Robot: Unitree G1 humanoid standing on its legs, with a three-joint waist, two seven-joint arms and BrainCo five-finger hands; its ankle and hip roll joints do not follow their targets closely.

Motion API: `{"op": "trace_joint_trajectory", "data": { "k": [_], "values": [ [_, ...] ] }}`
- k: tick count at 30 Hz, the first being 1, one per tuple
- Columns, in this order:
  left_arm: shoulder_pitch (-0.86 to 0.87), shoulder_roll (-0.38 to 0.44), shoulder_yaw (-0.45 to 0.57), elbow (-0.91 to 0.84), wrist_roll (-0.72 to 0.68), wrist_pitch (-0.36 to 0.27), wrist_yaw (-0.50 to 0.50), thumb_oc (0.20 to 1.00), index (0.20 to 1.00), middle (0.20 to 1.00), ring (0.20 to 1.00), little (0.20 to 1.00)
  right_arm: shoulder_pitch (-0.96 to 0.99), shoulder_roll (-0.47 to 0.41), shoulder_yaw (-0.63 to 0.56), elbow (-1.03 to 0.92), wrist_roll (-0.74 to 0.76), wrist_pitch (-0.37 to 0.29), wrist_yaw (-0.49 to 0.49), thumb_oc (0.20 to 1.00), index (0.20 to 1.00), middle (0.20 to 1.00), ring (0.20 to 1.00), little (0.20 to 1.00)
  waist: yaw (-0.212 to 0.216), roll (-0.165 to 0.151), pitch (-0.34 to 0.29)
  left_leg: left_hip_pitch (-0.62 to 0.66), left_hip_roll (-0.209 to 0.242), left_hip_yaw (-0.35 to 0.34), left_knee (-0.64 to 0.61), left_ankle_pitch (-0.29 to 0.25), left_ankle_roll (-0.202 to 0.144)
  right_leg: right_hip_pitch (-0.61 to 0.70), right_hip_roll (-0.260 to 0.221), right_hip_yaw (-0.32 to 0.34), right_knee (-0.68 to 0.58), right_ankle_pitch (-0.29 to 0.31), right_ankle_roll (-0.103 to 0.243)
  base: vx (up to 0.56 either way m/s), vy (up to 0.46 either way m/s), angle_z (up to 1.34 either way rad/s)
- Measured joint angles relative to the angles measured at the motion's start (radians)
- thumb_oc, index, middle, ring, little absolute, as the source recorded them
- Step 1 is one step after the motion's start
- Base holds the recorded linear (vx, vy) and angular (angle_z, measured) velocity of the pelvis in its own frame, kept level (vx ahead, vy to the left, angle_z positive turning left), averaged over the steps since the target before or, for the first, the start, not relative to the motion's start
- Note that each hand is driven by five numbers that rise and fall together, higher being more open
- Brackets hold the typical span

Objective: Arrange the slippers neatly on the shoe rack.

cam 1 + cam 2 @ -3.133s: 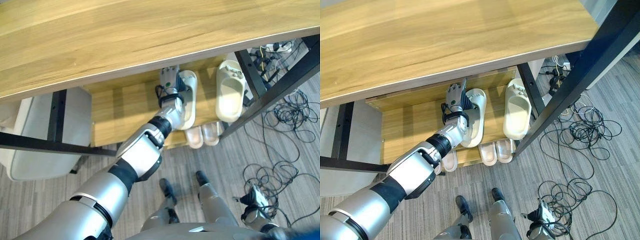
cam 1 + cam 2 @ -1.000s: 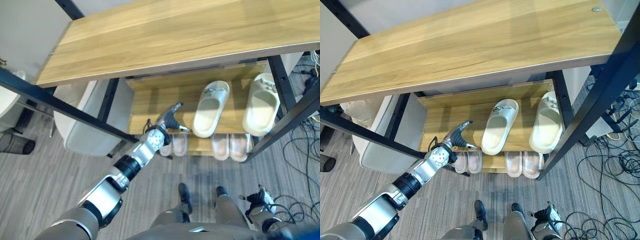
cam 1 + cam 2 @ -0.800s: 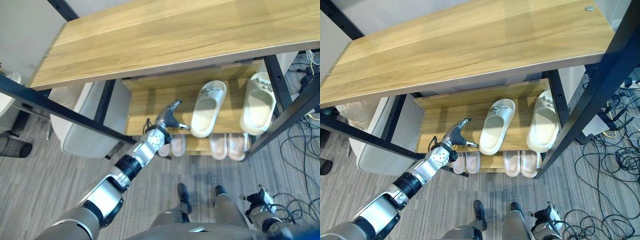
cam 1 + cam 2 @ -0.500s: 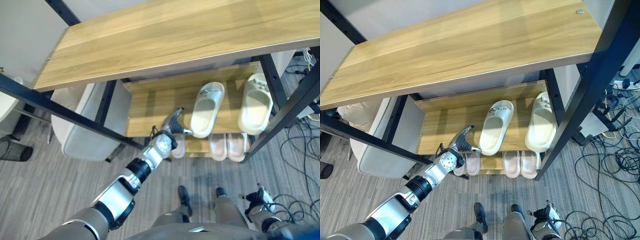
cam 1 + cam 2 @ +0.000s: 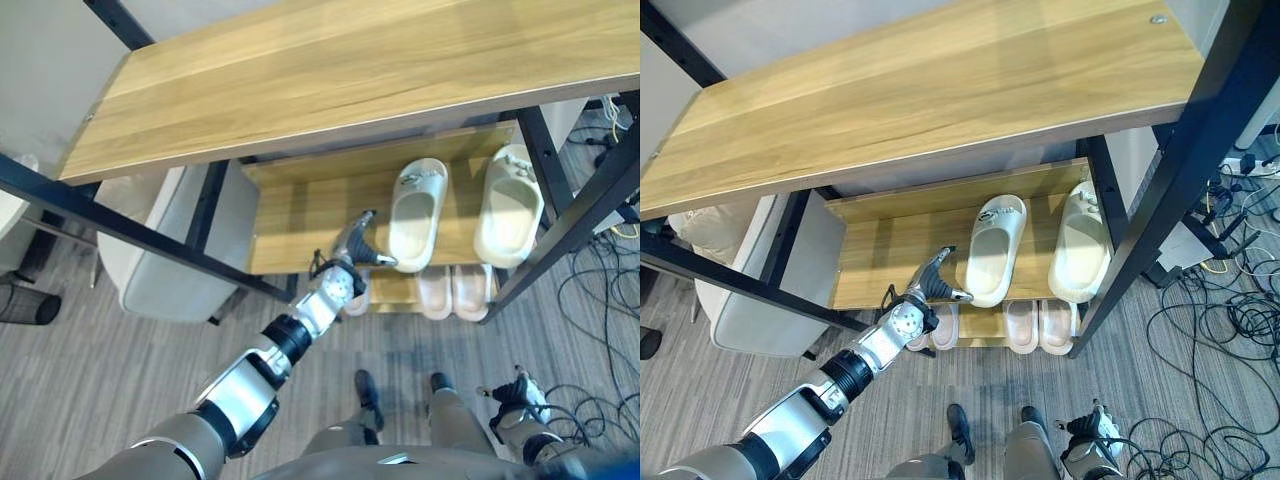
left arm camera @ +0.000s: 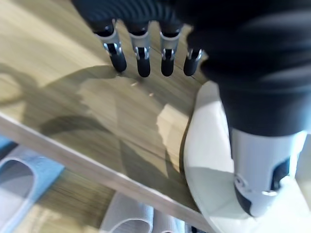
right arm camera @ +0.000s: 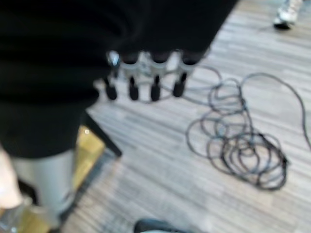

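Observation:
Two cream slippers stand toe-in on the shoe rack's middle shelf (image 5: pixel 290 215): one (image 5: pixel 416 212) near the middle, slightly tilted, the other (image 5: pixel 506 204) at the right end. My left hand (image 5: pixel 353 246) hovers low over the shelf's front edge, open, fingers (image 6: pixel 141 57) straight above the bare wood. Its thumb (image 6: pixel 256 187) rests on the heel of the middle slipper (image 6: pixel 209 160). My right hand (image 5: pixel 515 393) hangs by my side over the floor, fingers (image 7: pixel 143 83) relaxed and holding nothing.
The wide wooden top board (image 5: pixel 330 80) overhangs the shelf. Several pale slippers (image 5: pixel 452 291) lie on the bottom shelf. Black frame posts (image 5: pixel 570 225) flank the rack. A grey-white seat (image 5: pixel 160 255) stands at the left, and loose cables (image 7: pixel 243 145) lie on the floor.
My left hand has drawn back from deep in the shelf, then slid right along the front edge until its thumb met the middle slipper's heel. The camera has shifted too.

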Motion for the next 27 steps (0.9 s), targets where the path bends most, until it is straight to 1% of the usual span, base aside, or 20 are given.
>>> {"op": "trace_joint_trajectory", "data": {
  "k": [6, 12, 17, 20, 25, 27],
  "values": [
    [-0.01, -0.03, -0.015, 0.001, -0.023, 0.0, 0.011, 1.0, 1.0, 1.0, 1.0, 1.0, -0.001, 0.0, 0.005, 0.0, 0.0, -0.001, -0.001, 1.0, 1.0, 1.0, 1.0, 1.0, -0.002, -0.004, -0.001, 0.001, 0.0, 0.0, 0.0, 0.0, 0.0, 0.001, 0.0, 0.0, 0.0, 0.0, 0.0, 0.0, 0.0, 0.0],
    [-0.012, -0.072, -0.023, 0.001, -0.034, -0.001, 0.013, 1.0, 1.0, 1.0, 1.0, 1.0, 0.0, 0.003, 0.014, 0.003, 0.0, -0.003, -0.001, 1.0, 1.0, 1.0, 1.0, 1.0, -0.01, -0.02, -0.007, 0.001, 0.0, 0.0, 0.0, 0.0, 0.0, 0.001, 0.0, 0.001, 0.0, -0.001, 0.001, 0.0, 0.0, 0.0],
    [-0.014, -0.081, -0.039, 0.002, -0.034, -0.001, 0.015, 1.0, 1.0, 1.0, 1.0, 1.0, -0.006, 0.003, 0.019, 0.003, 0.001, -0.003, -0.001, 1.0, 1.0, 1.0, 1.0, 1.0, -0.024, -0.021, -0.007, 0.001, 0.0, 0.0, 0.0, 0.0, 0.0, 0.001, 0.0, 0.0, 0.001, 0.0, 0.0, 0.0, 0.0, 0.0],
    [-0.015, -0.09, -0.039, 0.004, -0.034, -0.001, 0.016, 1.0, 1.0, 1.0, 1.0, 1.0, -0.005, 0.003, 0.021, 0.004, 0.001, -0.003, -0.001, 1.0, 1.0, 1.0, 1.0, 1.0, -0.026, -0.021, -0.007, 0.001, 0.0, 0.001, 0.0, 0.0, 0.0, 0.001, 0.0, 0.001, 0.0, 0.0, 0.001, 0.0, 0.0, 0.0],
    [-0.044, -0.107, -0.04, 0.053, -0.034, -0.007, 0.028, 1.0, 1.0, 1.0, 1.0, 1.0, -0.005, 0.003, 0.026, 0.013, 0.002, -0.003, -0.001, 1.0, 1.0, 1.0, 1.0, 1.0, -0.029, -0.021, -0.007, 0.002, 0.0, 0.002, 0.0, 0.0, 0.0, 0.001, 0.001, 0.002, 0.0, 0.0, 0.001, 0.0, 0.0, 0.0],
    [-0.05, -0.115, -0.042, 0.08, -0.033, -0.019, 0.047, 1.0, 1.0, 1.0, 1.0, 1.0, -0.005, 0.003, 0.03, 0.014, 0.002, -0.003, -0.001, 1.0, 1.0, 1.0, 1.0, 1.0, -0.029, -0.022, -0.007, 0.002, 0.0, 0.002, 0.0, 0.0, 0.0, 0.001, 0.001, 0.002, 0.0, 0.0, 0.001, 0.0, 0.0, 0.0]
  ]
}}
